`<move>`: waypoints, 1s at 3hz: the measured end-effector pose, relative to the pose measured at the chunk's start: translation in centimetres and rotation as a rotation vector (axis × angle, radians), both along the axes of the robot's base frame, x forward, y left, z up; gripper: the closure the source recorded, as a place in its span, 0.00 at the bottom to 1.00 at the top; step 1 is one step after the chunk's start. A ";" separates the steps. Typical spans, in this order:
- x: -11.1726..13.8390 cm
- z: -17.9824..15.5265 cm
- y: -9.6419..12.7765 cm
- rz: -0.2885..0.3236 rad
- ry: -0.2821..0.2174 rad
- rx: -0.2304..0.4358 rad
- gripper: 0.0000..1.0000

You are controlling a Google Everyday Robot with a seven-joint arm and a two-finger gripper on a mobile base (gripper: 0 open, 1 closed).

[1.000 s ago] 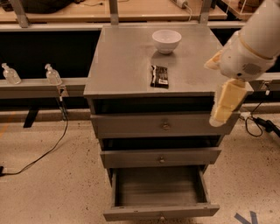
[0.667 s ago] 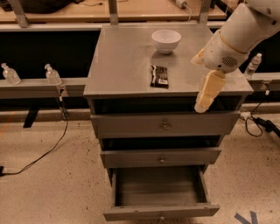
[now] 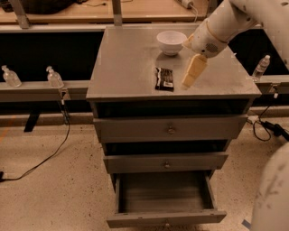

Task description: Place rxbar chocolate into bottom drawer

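Beside rxbar chocolate [image 3: 164,78], gripper [image 3: 188,81]; arm [image 3: 232,19] cropped

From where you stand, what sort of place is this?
Probably a lab or workshop, not a home: a grey metal cabinet stands on a speckled floor with loose cables, workbenches behind it, and a robot arm's pincer hangs over the cabinet top, beside the rxbar chocolate.

end effector [image 3: 187,81] blurred just right of rxbar chocolate [image 3: 165,78], arm [image 3: 235,18] cut off at top edge
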State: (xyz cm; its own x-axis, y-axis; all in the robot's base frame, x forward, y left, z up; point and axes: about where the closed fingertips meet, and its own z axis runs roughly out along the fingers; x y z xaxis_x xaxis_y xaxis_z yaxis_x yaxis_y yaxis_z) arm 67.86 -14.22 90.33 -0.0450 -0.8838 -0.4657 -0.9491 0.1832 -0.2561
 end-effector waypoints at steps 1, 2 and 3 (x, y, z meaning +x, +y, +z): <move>3.1 -1.1 0.7 -0.035 0.007 0.097 0.00; 4.9 -3.2 2.1 -0.046 0.047 0.139 0.00; 5.9 -4.6 3.1 -0.057 0.084 0.167 0.00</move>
